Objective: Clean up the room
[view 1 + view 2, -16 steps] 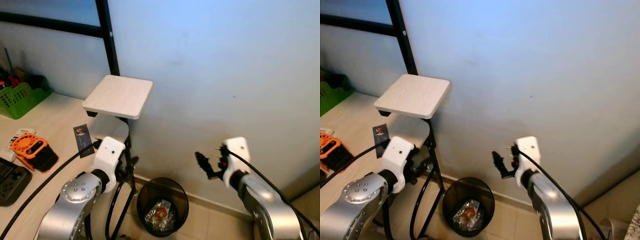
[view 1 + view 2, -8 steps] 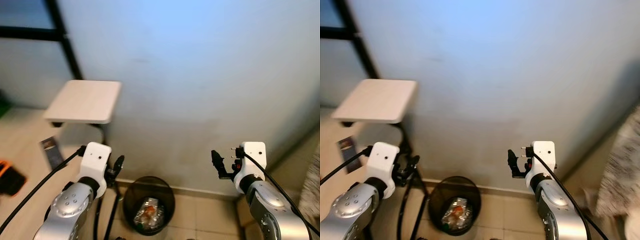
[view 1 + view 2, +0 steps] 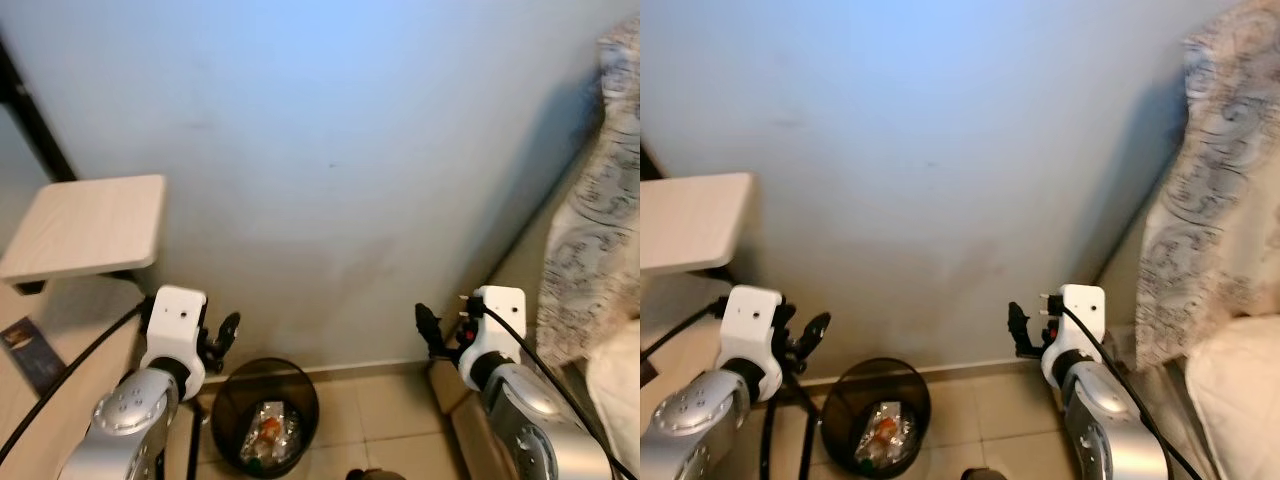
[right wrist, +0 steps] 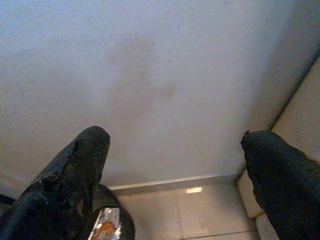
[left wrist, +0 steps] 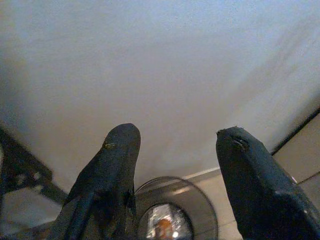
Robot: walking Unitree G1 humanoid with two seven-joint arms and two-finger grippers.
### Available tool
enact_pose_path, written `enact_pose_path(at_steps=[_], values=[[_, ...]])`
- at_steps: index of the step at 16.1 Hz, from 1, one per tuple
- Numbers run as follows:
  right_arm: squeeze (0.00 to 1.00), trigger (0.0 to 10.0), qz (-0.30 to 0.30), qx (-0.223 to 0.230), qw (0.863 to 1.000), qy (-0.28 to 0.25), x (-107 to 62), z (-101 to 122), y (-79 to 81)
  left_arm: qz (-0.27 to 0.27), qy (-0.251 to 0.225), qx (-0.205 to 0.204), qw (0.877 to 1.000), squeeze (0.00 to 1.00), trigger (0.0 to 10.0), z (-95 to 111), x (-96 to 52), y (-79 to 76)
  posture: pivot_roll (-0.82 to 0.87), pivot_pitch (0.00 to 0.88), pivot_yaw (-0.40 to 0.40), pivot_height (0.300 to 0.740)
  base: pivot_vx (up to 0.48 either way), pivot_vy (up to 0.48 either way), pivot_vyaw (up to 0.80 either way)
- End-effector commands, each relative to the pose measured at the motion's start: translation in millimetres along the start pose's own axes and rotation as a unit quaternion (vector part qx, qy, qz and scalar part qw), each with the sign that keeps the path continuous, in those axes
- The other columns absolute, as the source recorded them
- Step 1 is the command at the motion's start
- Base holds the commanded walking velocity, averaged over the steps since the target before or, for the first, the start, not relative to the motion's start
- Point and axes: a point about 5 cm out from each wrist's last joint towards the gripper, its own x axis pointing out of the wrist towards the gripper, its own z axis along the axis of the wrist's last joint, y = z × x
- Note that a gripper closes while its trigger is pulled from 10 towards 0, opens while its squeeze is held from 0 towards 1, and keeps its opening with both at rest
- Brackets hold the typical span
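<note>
Facing pale wall. Black trash bin [image 3: 263, 432] on tiled floor against wall, crumpled wrappers inside. Left gripper [image 5: 175, 170] raised near wall above bin, jaws spread, empty. Right gripper [image 4: 175, 175] raised well right of bin, jaws spread, empty. Small wooden shelf [image 3: 85, 227] far left; patterned curtain [image 3: 595, 210] right.

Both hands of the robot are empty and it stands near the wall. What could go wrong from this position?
1. The left hand and right hand are both raised, open and close to the wall; stepping forward might bump them against it.
2. The black trash bin sits on the floor just ahead, between the arms, so a step could tip it and spill the wrappers inside.
3. The patterned fabric hangs near the right arm and might snag.
</note>
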Motion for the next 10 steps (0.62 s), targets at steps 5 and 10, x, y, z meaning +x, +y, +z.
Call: enact_pose_path(at_steps=[5, 10], values=[[0.00, 10.0, 0.000, -0.005, 1.000, 0.004, 3.4, 2.9, 2.8, 0.004, -0.010, -0.012, 1.000, 0.00, 10.0, 9.7, 1.9, 1.3, -0.01, 0.000, -0.007, 0.740, 0.000, 0.000, -0.16], [0.00, 10.0, 0.000, -0.006, 1.000, 0.003, 3.7, 3.1, 0.9, 0.008, -0.002, -0.006, 1.000, 0.00, 10.0, 6.1, 2.3, 2.7, -0.01, 0.000, -0.007, 0.740, 0.000, 0.000, -0.64]])
